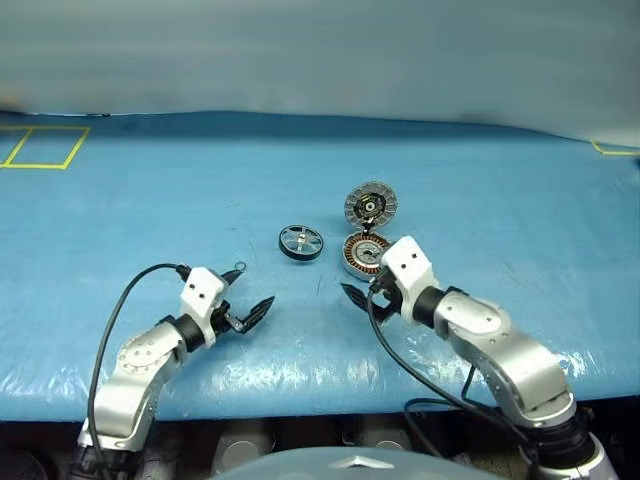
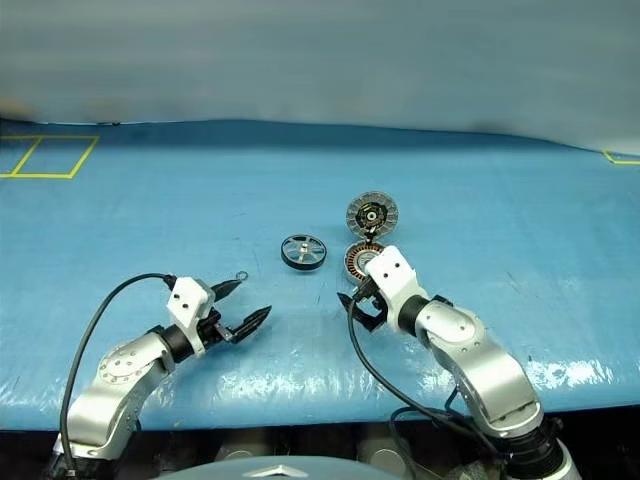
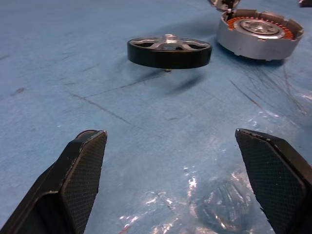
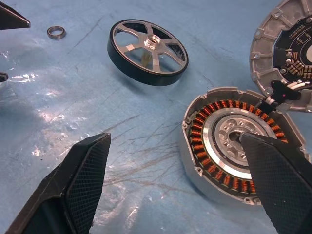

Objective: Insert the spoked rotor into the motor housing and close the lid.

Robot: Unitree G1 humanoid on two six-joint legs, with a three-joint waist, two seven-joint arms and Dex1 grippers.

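Note:
The spoked rotor point(image 1: 301, 243), a black-rimmed wheel with silver spokes, stands on its shaft on the blue table, rim raised, just left of the motor housing point(image 1: 360, 254). The housing's copper windings point(image 4: 214, 109) are uncovered. Its lid point(image 1: 371, 206) stands tipped up behind it on the hinge, showing grey segments around a black centre. My right gripper point(image 1: 365, 292) hovers open at the housing's near edge, with one finger point(image 4: 278, 170) over the rim. My left gripper point(image 1: 252, 287) is open and empty, nearer than the rotor and to its left; the left wrist view has the rotor point(image 3: 169, 51) ahead of its fingers.
A small metal ring point(image 4: 56, 32) lies on the table by the upper fingertip of the left gripper. The blue plastic sheet point(image 1: 480, 190) covering the table is wrinkled and scuffed. Yellow tape marks point(image 1: 45, 147) sit at the far left, and the table's front edge runs close below both arms.

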